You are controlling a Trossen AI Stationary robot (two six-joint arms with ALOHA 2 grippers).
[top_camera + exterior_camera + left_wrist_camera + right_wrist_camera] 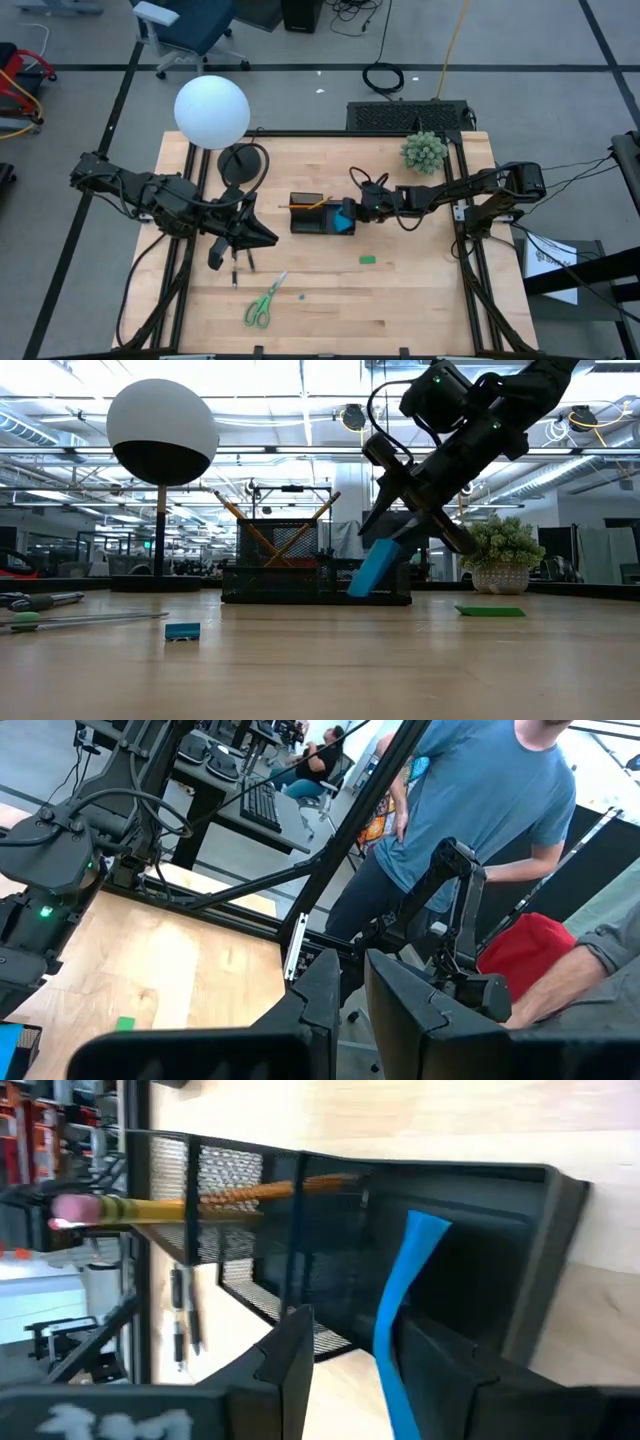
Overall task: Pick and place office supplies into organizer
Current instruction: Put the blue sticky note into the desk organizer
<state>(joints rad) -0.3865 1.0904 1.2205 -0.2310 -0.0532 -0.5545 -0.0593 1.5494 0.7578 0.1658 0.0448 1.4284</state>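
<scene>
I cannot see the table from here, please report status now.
Right gripper open around blue pad, which leans tilted in organizer. Left gripper waits by pens. Scissors not yet placed.

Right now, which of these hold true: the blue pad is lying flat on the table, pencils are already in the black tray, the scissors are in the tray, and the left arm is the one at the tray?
1. The blue pad lies flat on the table. False: it leans tilted in the black tray, between the right gripper's parted fingers.
2. Pencils stand in the tray's taller mesh section. True.
3. The scissors are in the tray. False: they lie on the table, toward its front.
4. The left gripper is at the tray. False: it waits left of it.
</scene>
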